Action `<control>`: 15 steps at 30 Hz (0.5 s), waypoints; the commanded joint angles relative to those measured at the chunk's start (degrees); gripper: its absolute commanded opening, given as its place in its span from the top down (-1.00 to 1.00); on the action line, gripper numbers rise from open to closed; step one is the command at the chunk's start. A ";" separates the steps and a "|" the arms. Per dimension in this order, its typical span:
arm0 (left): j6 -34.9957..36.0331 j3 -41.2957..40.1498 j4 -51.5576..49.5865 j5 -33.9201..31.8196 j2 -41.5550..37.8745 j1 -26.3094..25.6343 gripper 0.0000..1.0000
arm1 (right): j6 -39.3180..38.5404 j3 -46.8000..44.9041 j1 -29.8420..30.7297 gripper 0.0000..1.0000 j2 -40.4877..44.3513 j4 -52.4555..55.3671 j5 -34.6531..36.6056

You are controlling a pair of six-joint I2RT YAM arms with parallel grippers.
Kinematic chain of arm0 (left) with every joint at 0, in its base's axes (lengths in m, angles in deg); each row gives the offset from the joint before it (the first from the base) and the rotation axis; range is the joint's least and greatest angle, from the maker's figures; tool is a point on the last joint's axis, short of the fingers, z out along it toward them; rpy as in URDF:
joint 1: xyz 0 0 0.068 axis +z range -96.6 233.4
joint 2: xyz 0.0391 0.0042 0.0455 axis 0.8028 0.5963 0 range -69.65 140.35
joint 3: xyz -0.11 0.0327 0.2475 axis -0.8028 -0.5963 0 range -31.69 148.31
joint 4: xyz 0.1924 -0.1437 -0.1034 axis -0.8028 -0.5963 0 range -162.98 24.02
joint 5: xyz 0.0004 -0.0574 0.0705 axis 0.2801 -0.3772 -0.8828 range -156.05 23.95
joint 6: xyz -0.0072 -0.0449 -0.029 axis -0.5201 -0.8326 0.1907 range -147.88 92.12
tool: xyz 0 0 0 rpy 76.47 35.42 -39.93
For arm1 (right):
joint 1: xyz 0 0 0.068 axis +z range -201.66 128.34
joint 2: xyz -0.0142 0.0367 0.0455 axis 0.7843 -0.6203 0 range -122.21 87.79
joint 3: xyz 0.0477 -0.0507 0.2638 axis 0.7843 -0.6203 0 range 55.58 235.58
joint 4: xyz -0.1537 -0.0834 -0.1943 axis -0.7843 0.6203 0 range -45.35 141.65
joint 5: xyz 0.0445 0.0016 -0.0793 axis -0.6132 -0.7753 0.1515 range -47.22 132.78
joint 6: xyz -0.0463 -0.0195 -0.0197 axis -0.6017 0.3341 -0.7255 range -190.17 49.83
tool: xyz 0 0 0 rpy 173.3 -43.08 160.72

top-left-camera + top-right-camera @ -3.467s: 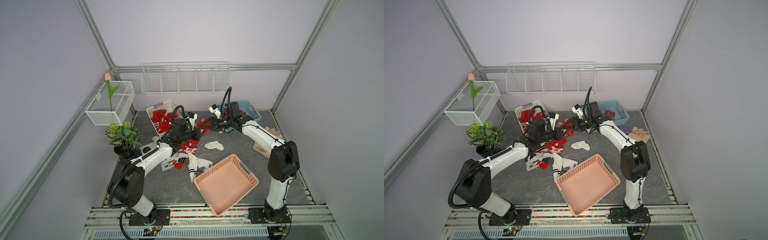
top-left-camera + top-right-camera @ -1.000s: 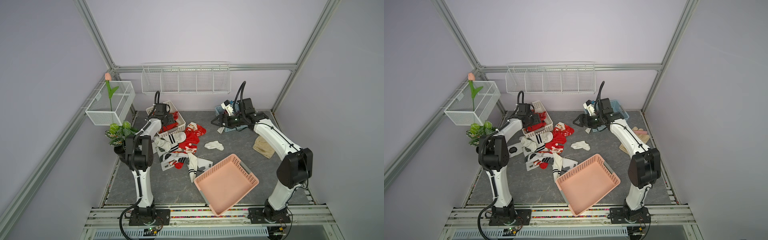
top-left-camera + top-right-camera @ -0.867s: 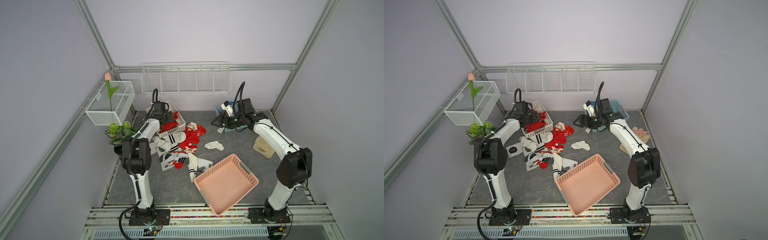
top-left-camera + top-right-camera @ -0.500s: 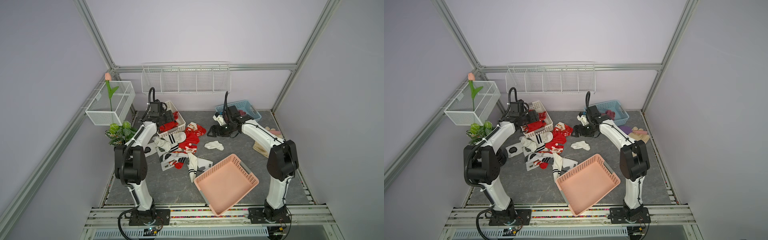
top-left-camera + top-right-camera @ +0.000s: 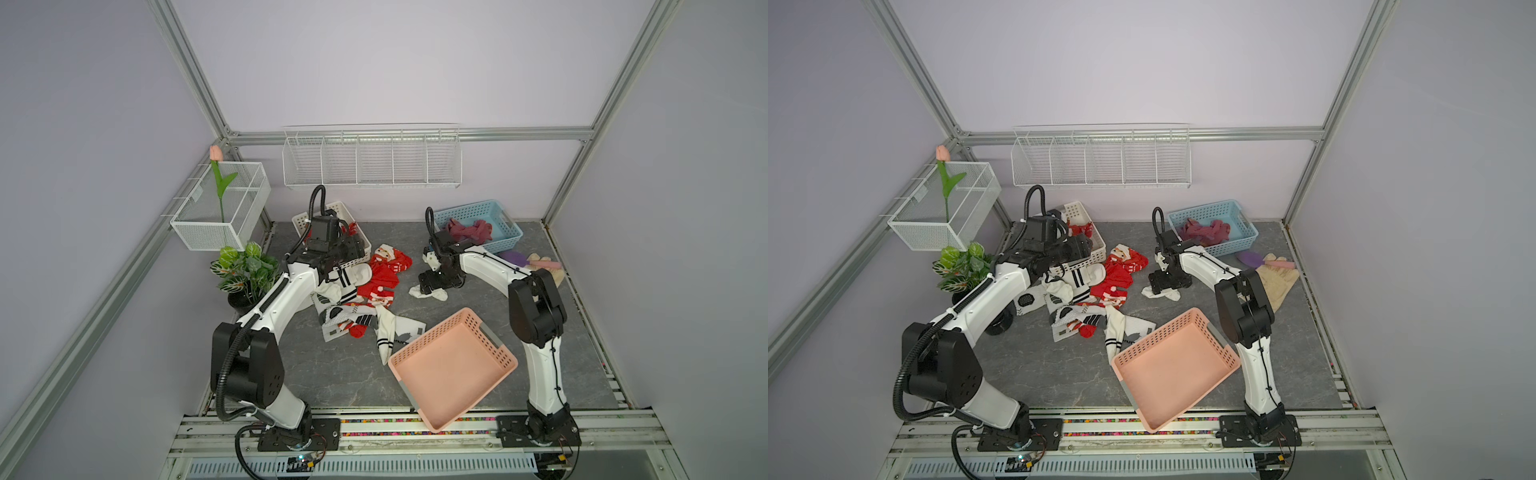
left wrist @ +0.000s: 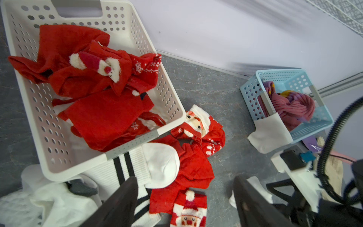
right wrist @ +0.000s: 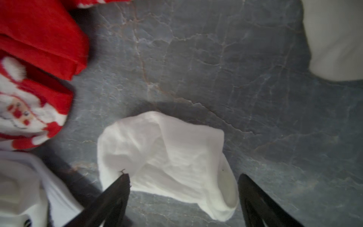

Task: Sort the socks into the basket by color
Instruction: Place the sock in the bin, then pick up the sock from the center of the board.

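Right gripper [image 7: 183, 176], jaws apart, straddles the white sock [image 7: 163, 149] on the table [image 7: 216, 68]. Left gripper [image 6: 184, 178], apart and empty, hangs over the red socks [image 6: 194, 165] beside the white basket [image 6: 169, 98]. A shallow pinch could miss the flat sock.

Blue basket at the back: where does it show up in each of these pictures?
Both top views: the blue basket sits far back, right of centre.
Left wrist: it stands across a gap from the white basket.
Right wrist: not in it.
Shared landmark: the maroon socks heaped inside it.
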 commanded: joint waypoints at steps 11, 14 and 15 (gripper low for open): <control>-2.73 -4.82 -1.18 1.62 -6.26 -2.00 -0.46 | -0.31 0.31 1.31 -0.28 -2.28 0.78 1.85; -2.66 -5.09 -1.35 1.66 -6.70 -2.30 -0.46 | -0.19 0.46 1.26 0.19 -1.59 0.69 1.71; -2.63 -5.18 -1.38 1.79 -6.80 -2.34 -0.46 | -0.14 0.74 1.16 0.34 -1.32 0.86 1.37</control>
